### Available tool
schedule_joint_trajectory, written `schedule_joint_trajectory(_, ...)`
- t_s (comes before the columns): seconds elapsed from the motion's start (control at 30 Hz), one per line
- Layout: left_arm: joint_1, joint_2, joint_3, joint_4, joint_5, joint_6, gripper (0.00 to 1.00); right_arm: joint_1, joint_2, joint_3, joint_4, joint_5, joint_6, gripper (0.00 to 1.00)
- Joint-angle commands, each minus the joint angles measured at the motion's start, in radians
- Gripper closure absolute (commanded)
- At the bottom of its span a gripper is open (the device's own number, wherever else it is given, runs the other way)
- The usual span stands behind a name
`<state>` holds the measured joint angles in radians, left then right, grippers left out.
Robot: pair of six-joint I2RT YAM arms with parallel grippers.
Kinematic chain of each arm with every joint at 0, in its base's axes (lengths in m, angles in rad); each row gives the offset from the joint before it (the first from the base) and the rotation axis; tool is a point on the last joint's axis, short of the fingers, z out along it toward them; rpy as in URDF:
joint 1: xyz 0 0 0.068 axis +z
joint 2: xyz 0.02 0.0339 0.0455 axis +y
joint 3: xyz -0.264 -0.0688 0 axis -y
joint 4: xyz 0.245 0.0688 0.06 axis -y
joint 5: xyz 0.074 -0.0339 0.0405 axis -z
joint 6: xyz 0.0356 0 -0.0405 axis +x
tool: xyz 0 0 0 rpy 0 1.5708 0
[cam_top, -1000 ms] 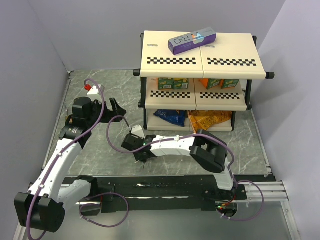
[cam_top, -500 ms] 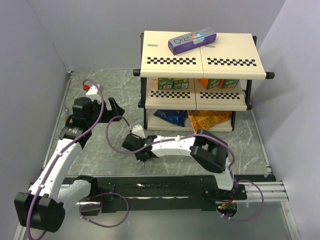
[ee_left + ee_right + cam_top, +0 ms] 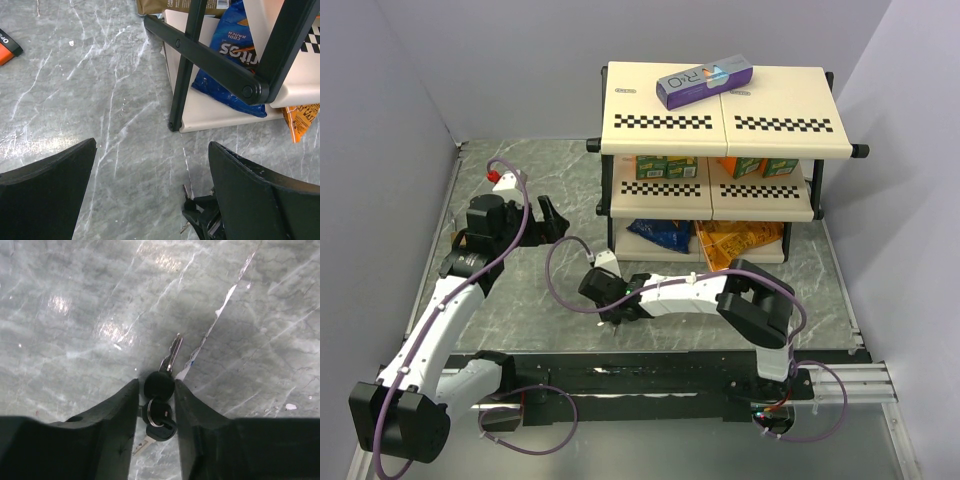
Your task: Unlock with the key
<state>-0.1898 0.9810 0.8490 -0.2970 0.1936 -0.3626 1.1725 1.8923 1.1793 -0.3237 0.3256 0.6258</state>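
Note:
The key is a thin silver blade with a round black head, on a ring with two more black-headed keys, on the grey marble table. My right gripper is low over the table with the top key's head between its fingertips. The head touches the right finger and a sliver of gap shows at the left finger. In the top view the right gripper is left of centre, near the front rail. My left gripper hovers wide open and empty above the table, left of the shelf. The key's blade shows in its view too.
A three-tier shelf rack holding snack bags and boxes stands at the back right, its black leg close ahead of the left gripper. An orange-and-black thing lies at the left wrist view's edge. A small red thing sits at the back left.
The right arm has shifted a little to the right along the table, with the keys still at its fingertips. The left arm has stayed where it was, open.

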Motion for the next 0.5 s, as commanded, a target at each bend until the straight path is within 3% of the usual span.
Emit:
schedule_joint_trajectory(0.0, -0.003, 0.005, 0.010, 0.027, 0.010, -0.018, 0.00, -0.002, -0.053, -0.044, 0.000, -0.019, -0.011, 0.54)
schedule_joint_trajectory(0.27, -0.002, 0.001, -0.007, 0.025, 0.038, -0.029, 0.01, 0.015, -0.065, -0.060, 0.003, -0.010, -0.028, 0.50)
schedule_joint_trajectory(0.47, -0.002, 0.015, -0.007, 0.027, 0.052, -0.029, 0.01, 0.023, -0.047, -0.044, -0.009, -0.003, -0.028, 0.65)
